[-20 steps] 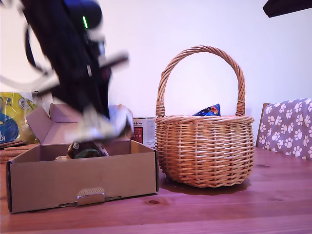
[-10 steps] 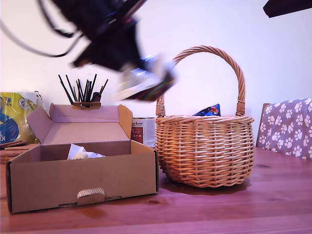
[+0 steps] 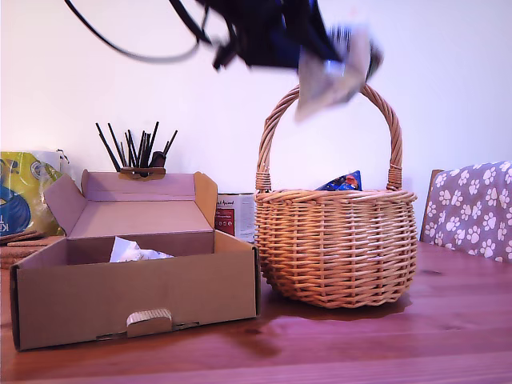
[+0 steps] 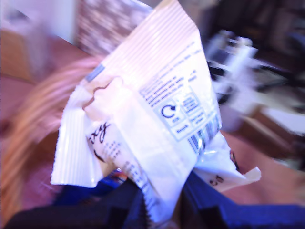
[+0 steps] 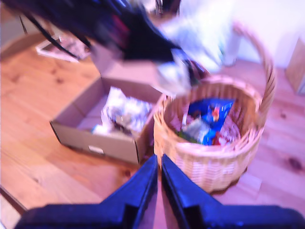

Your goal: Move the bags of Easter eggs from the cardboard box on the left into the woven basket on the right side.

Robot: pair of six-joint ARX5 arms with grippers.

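Observation:
My first gripper (image 4: 159, 200) is shut on a whitish-silver bag (image 4: 152, 109) of Easter eggs. In the exterior view this bag (image 3: 332, 76) hangs blurred beside the top of the woven basket's (image 3: 336, 248) arched handle, above the rim. A shiny blue bag (image 3: 342, 182) pokes out of the basket (image 5: 209, 167), where the second wrist view shows it (image 5: 212, 112) among other bags. Another pale crinkly bag (image 3: 132, 252) lies in the open cardboard box (image 3: 136, 296) at the exterior view's left. My second gripper (image 5: 159, 164) hovers high over the basket's front, shut and holding nothing.
Behind the box stand a big yellow-and-blue pack (image 3: 20, 200), dark sticks in a holder (image 3: 136, 148) and a tin (image 3: 236, 214). A paw-print cushion (image 3: 472, 208) sits at the exterior view's right edge. Bare wall shows in its top right corner.
My first gripper has lifted the whitish bag out of the box and swung it up and toward the exterior view's right, reaching the basket's handle. Box and basket have not moved.

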